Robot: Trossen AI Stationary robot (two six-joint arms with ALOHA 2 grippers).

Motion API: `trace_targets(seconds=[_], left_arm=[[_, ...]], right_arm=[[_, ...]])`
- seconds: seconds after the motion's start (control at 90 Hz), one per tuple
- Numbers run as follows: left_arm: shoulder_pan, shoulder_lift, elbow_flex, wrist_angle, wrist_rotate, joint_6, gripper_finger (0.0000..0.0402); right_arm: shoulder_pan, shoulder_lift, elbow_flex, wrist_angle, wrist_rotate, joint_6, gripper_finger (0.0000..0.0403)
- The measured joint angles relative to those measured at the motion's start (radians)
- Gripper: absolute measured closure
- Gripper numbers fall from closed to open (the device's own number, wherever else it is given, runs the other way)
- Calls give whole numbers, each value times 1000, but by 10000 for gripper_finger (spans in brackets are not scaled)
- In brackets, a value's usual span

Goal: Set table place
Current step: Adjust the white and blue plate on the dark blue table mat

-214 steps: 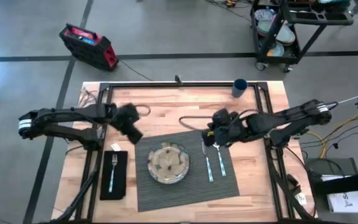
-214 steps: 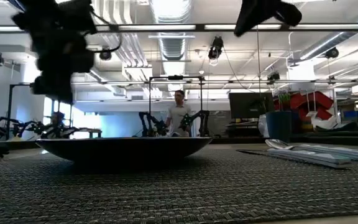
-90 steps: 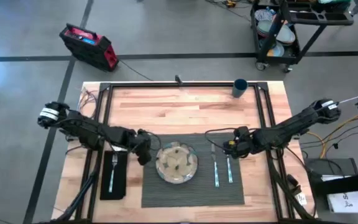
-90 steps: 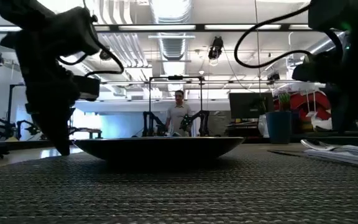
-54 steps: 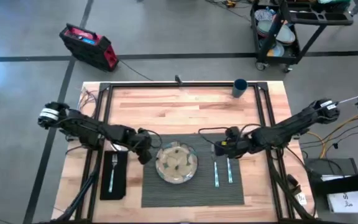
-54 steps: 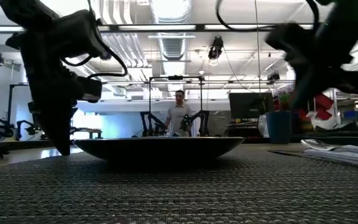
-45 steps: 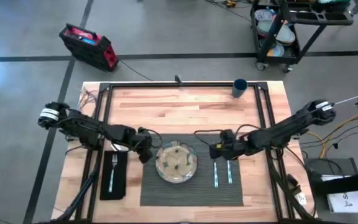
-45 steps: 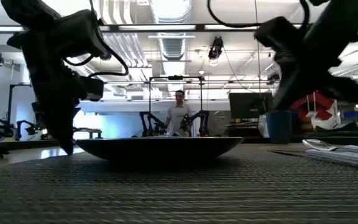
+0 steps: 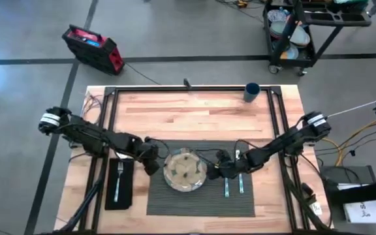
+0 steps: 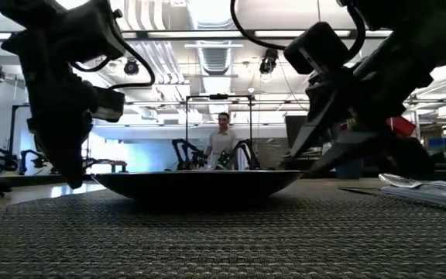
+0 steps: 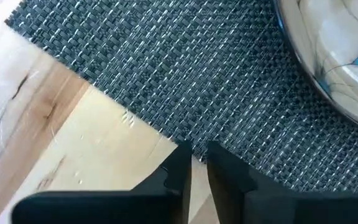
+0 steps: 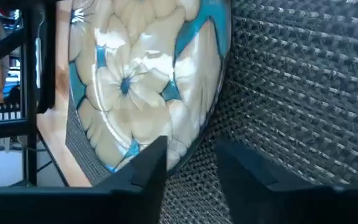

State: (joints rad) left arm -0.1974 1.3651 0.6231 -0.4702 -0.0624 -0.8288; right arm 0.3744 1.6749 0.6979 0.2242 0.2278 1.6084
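Note:
A dark grey ribbed placemat (image 9: 201, 202) lies on the wooden table (image 9: 194, 117). A round plate (image 9: 185, 168) with a pale flower pattern sits on its left half. My left gripper (image 9: 152, 166) is shut, with its tips down at the mat's left edge. My right gripper (image 9: 213, 171) is open at the plate's right rim (image 12: 194, 134). One finger stands over the plate and one over the mat; whether they touch, I cannot tell. A knife (image 9: 227, 188) and a spoon (image 9: 241, 186) lie on the mat's right part. A fork (image 9: 118, 179) rests on a black napkin (image 9: 128, 192) left of the mat. My left gripper has its shut fingertips (image 11: 182, 158) set down on the placemat's left edge (image 11: 160, 134), slanting down from the table's left. The tips sit side by side across that edge. The mat lies flat on the table under them.
A dark blue cup (image 9: 252, 91) stands at the table's far edge, right of centre. Black metal rails (image 9: 113, 117) run along the table's sides and back. Bare wood lies between the mat and the cup. A person stands in the room far behind the table.
My right gripper has gone toward the table's left and a little toward its near edge. It has passed over the knife and spoon and has come down low at the plate's right rim. The plate and mat have kept their place.

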Motion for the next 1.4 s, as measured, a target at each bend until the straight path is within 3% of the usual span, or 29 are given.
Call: trace_targets(seconds=[0.111, 0.222, 0.689, 1.111, 1.4], left_arm=[[0, 0, 0, 1, -3, 0, 348], [0, 3, 0, 8, -7, 0, 341], [0, 3, -4, 47, -25, 5, 340], [0, 3, -5, 47, -35, 8, 342], [-5, 3, -7, 53, -28, 5, 342]], right_arm=[[-1, 19, -1, 2, 0, 15, 236], [-2, 38, 0, 21, 8, 31, 240], [-35, 63, 12, 128, 44, -39, 395], [48, 50, 50, 128, 0, -30, 402], [102, -49, 111, -154, 14, -19, 403]])
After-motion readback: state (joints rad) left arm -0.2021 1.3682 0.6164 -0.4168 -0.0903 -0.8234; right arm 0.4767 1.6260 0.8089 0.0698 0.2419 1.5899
